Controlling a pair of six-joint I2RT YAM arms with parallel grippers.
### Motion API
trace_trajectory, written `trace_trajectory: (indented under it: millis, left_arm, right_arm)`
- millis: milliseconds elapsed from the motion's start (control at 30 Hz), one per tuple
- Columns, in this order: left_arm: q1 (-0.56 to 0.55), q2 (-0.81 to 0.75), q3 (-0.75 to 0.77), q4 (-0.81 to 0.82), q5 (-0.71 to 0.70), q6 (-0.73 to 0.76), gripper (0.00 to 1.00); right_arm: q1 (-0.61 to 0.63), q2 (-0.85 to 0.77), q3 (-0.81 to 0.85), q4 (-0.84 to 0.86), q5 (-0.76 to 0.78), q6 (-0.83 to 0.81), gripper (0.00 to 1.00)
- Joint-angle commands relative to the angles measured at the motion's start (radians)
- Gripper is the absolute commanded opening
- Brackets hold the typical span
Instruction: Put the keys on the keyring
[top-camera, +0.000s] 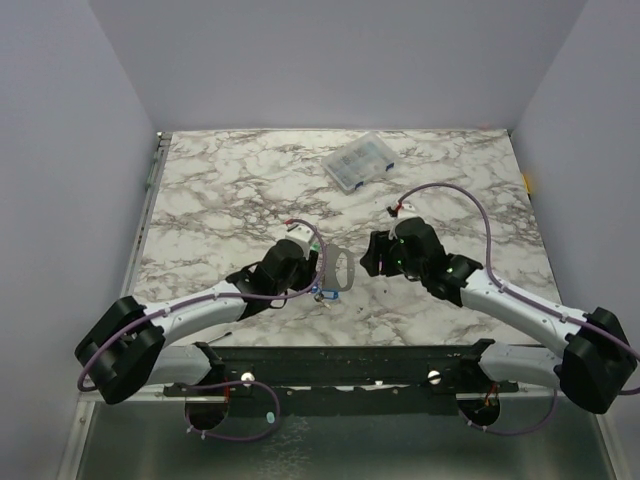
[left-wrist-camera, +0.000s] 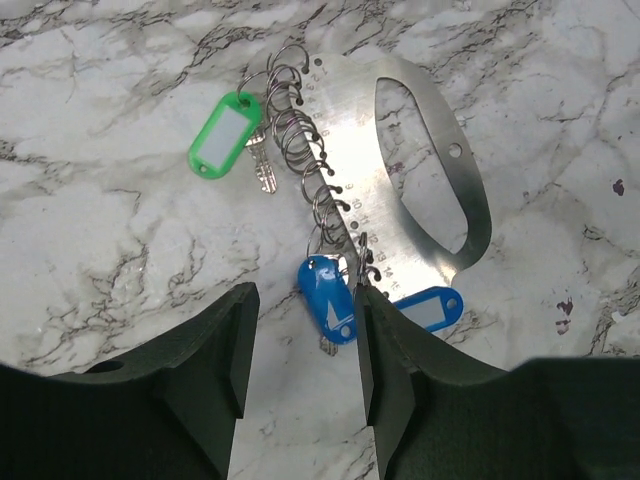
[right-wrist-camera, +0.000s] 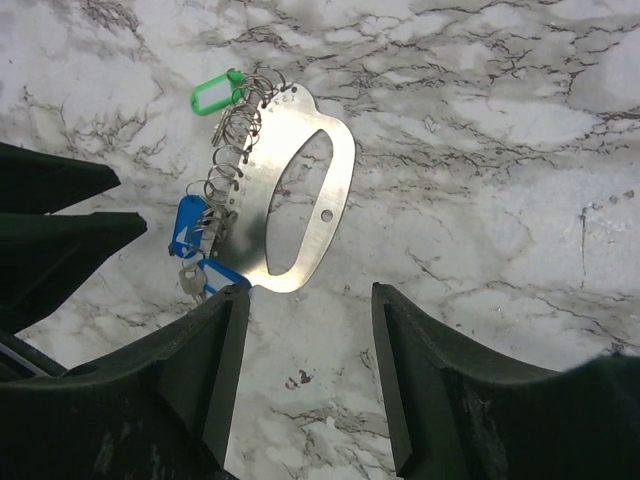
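Note:
The keyring (left-wrist-camera: 470, 200) is a flat silvery loop with a row of small wire rings (left-wrist-camera: 300, 135) along its left edge, lying flat on the marble table. A green key (left-wrist-camera: 225, 133) lies by the far end of the rings. One blue key (left-wrist-camera: 328, 300) and a second blue key (left-wrist-camera: 430, 308) lie at the near end, touching the rings. My left gripper (left-wrist-camera: 303, 300) is open and empty, its right finger (left-wrist-camera: 385, 370) beside the first blue key. My right gripper (right-wrist-camera: 310, 300) is open and empty, just to the right of the keyring. In the top view both grippers flank the keyring (top-camera: 340, 268).
A clear plastic compartment box (top-camera: 360, 162) lies at the back of the marble table (top-camera: 220, 190). The arms' black base rail (top-camera: 340, 365) runs along the near edge. Lilac walls close in the sides and back.

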Motion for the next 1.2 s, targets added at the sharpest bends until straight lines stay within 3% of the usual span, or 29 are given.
trace_trajectory:
  millis: [0, 200, 900, 1167]
  left_arm:
    - [0.005, 0.065, -0.006, 0.144, 0.049, 0.039, 0.49]
    - [0.008, 0.163, 0.018, 0.174, 0.059, 0.051, 0.46]
    - [0.021, 0.250, -0.001, 0.227, 0.024, 0.067, 0.35]
    - [0.023, 0.267, -0.010, 0.268, 0.065, 0.079, 0.03]
  right_arm:
    - [-0.005, -0.049, -0.030, -0.029, -0.038, 0.022, 0.61]
    - [-0.005, -0.076, -0.042, -0.046, -0.047, 0.022, 0.61]
    - [-0.005, -0.079, -0.054, -0.072, -0.071, 0.032, 0.60]
    - [-0.006, -0.064, -0.052, -0.069, -0.073, 0.033, 0.60]
